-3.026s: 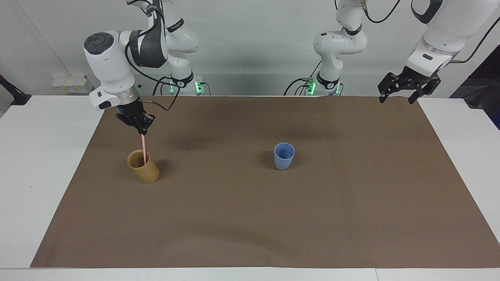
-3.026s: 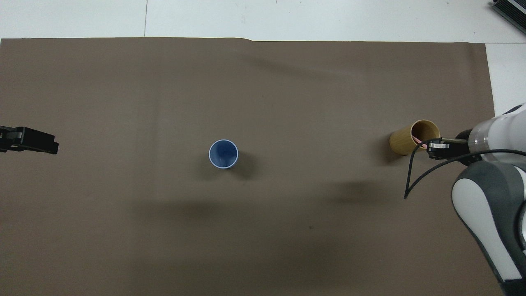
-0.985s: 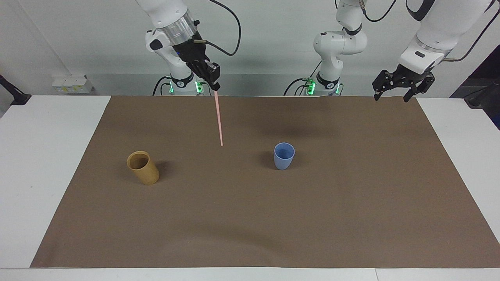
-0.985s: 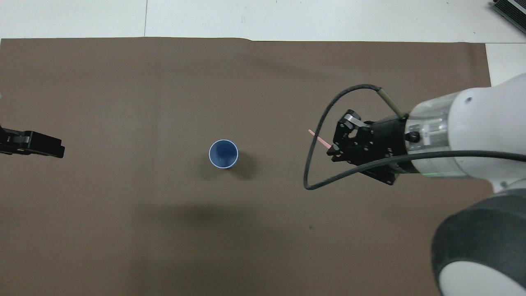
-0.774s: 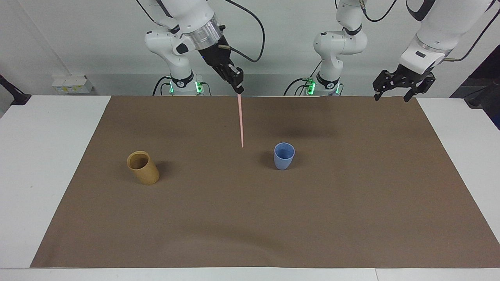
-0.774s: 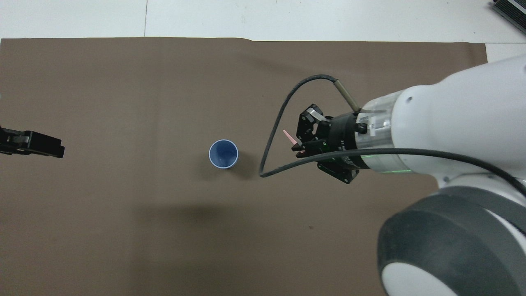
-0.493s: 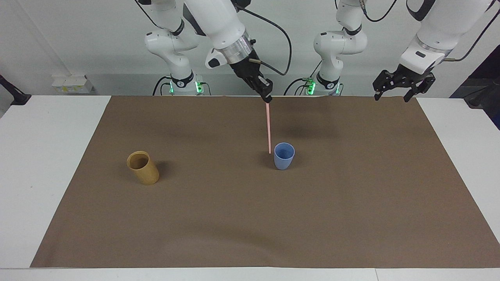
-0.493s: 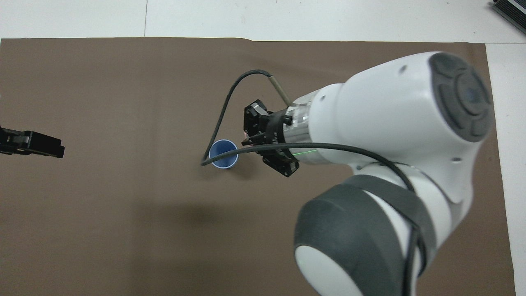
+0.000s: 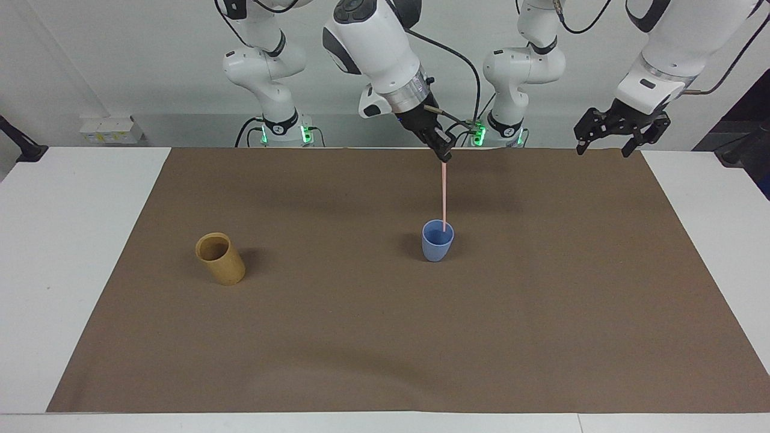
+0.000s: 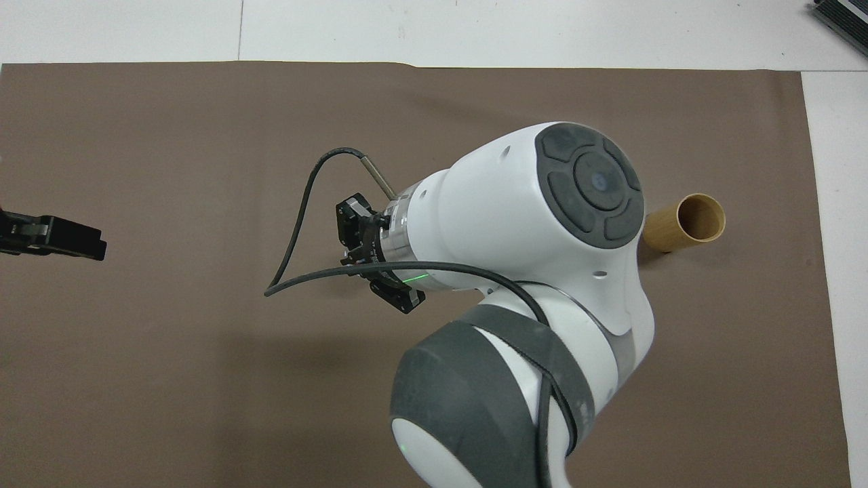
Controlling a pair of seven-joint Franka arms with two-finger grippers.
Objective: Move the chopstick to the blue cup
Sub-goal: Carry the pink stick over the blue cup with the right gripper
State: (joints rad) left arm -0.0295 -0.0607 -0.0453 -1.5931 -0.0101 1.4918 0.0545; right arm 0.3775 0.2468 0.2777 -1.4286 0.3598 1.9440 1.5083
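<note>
The blue cup (image 9: 437,245) stands upright near the middle of the brown mat. My right gripper (image 9: 444,157) is up in the air over the cup and is shut on the top end of the pale pink chopstick (image 9: 444,195). The stick hangs nearly upright, and its lower tip shows within the cup's mouth. In the overhead view the right gripper (image 10: 349,237) and its arm cover the blue cup and the stick. My left gripper (image 9: 619,131) waits open and empty above the middle of the mat's edge at the left arm's end; it also shows in the overhead view (image 10: 51,235).
A tan bamboo-coloured cup (image 9: 221,258) stands empty toward the right arm's end of the table, also in the overhead view (image 10: 683,222). The brown mat (image 9: 385,337) covers most of the white table (image 9: 60,270).
My right gripper has lifted the pink stick out of the tan cup and carried it across to the blue cup. The stick's tip now shows in the cup's mouth. The left arm has barely moved.
</note>
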